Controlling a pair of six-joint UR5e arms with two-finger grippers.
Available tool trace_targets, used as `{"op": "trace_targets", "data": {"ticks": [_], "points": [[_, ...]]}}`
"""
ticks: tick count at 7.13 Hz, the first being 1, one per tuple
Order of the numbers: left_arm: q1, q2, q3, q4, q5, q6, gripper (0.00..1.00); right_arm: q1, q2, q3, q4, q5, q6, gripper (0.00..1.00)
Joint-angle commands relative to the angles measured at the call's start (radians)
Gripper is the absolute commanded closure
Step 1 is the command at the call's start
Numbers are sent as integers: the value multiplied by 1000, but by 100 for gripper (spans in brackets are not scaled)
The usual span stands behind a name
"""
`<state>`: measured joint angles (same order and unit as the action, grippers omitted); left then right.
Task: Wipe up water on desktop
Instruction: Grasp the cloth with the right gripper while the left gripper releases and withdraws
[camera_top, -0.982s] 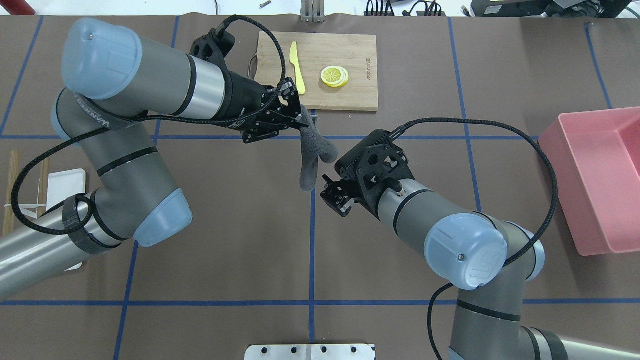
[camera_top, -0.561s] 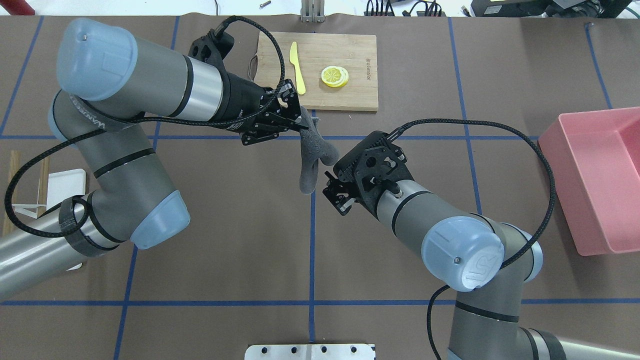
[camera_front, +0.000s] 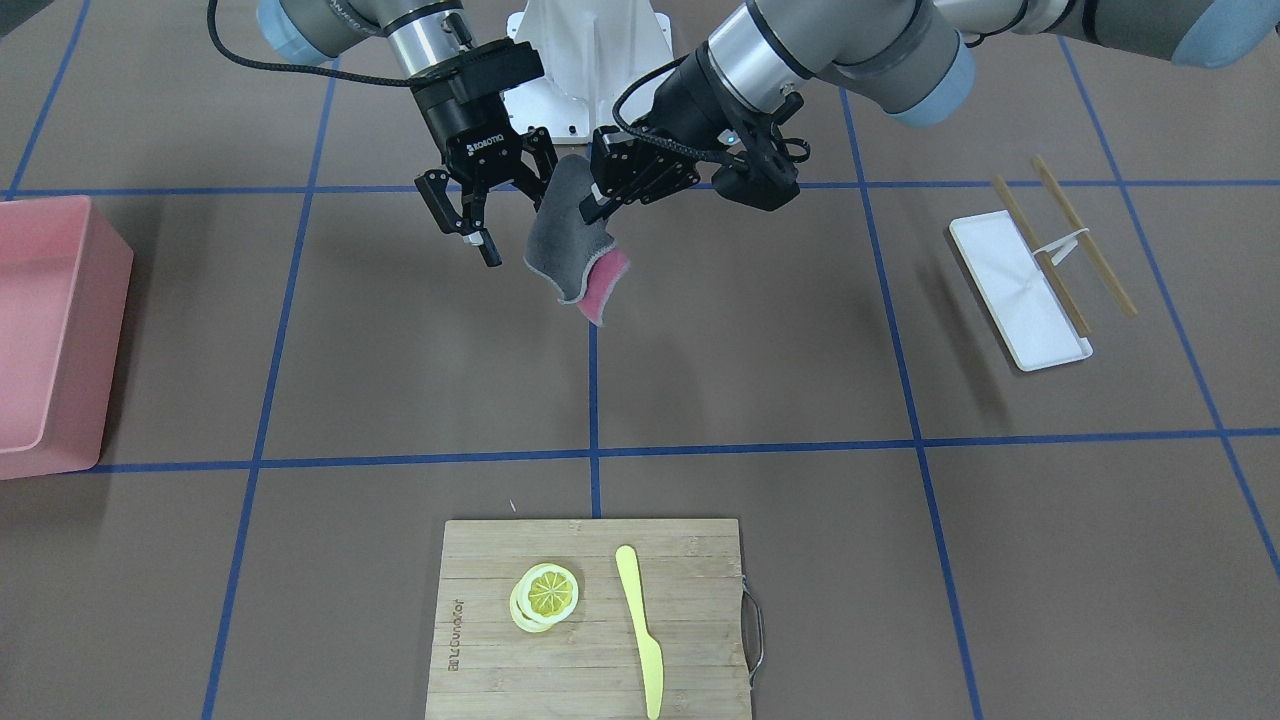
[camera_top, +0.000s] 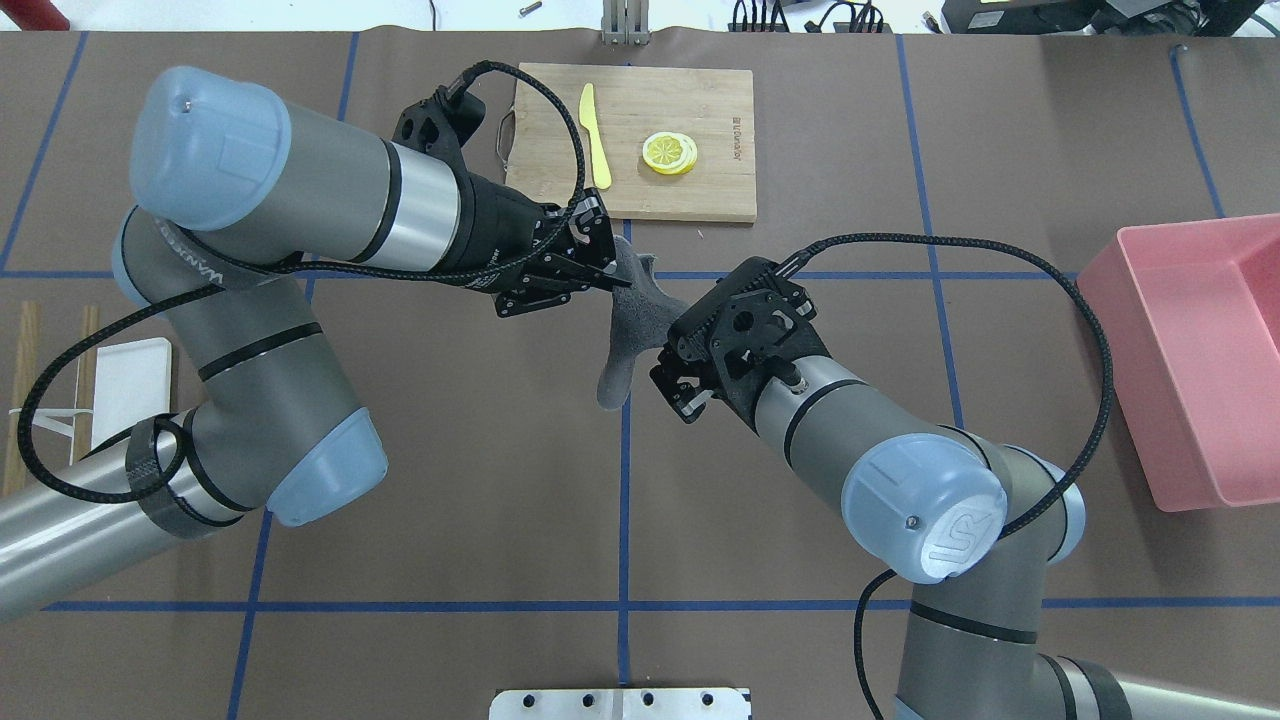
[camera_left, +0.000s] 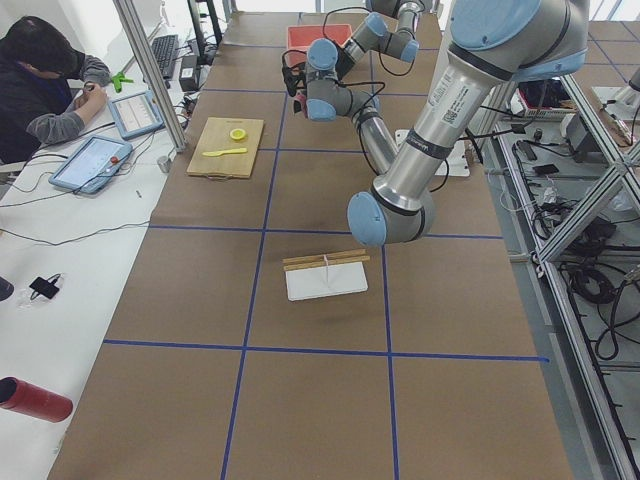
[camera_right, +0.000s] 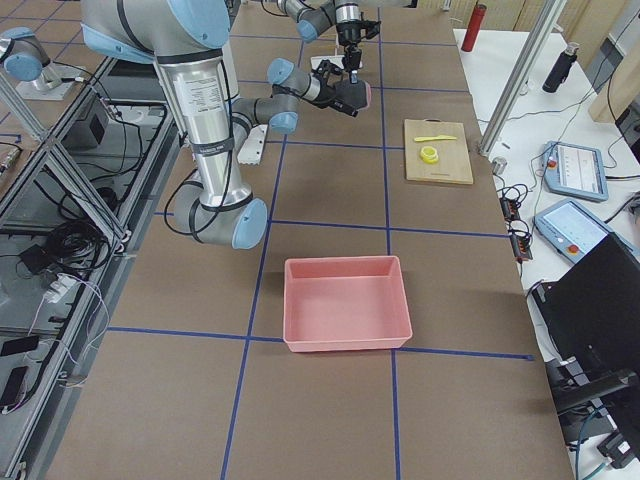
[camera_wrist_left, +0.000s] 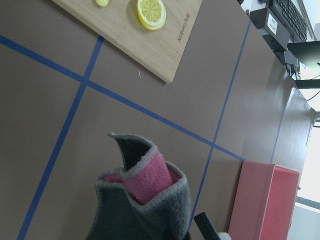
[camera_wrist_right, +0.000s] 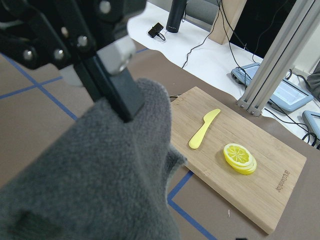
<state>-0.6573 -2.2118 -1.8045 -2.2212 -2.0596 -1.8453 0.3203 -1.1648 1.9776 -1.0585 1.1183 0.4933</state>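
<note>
Brown matte bench (camera_top: 450, 450) with blue tape lines; no wet patch can be made out on it in any view, so where to wipe is unclear. Above its middle, by the tape crossing, hangs a grey cloth (camera_top: 625, 330) with a pink inner face, and its shadow suggests it is off the surface. Left claw (camera_top: 608, 272) pinches the cloth's upper edge. Over the last second this claw has carried the cloth a little toward the right arm, and the right claw (camera_top: 670, 378), which stood apart from the cloth, has hardly moved: its fingers are spread and now sit near the cloth. Reads as a hand-over or a two-claw re-grip; wiping judged not yet begun. Around: bamboo cutting board (camera_top: 700, 190) just beyond the cloth on the far side, carrying lemon slices (camera_top: 670, 152) and a yellow knife (camera_top: 593, 135); pink bin (camera_top: 1210, 350) well off to the robot's right; white tray (camera_front: 1010, 270) and wooden sticks (camera_front: 1085, 235) well off to its left. Main obstacle is the two wrists crowding each other; the board's near edge would limit a forward stroke
</note>
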Motion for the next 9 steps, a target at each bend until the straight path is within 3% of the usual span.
{"op": "trace_targets", "data": {"ticks": [1,3,5,8,9], "points": [[13,0,-19,0,1,-2,100,-1,1,0,2,-2,-1,26],[19,0,-19,0,6,-2,100,-1,1,0,0,-2,-1,49],[19,1,-16,0,7,0,100,0,1,1,2,-2,1,57],[21,3,-12,0,7,1,100,5,-1,6,8,0,5,100],[19,3,-12,0,7,8,100,6,-3,6,8,0,11,100]]}}
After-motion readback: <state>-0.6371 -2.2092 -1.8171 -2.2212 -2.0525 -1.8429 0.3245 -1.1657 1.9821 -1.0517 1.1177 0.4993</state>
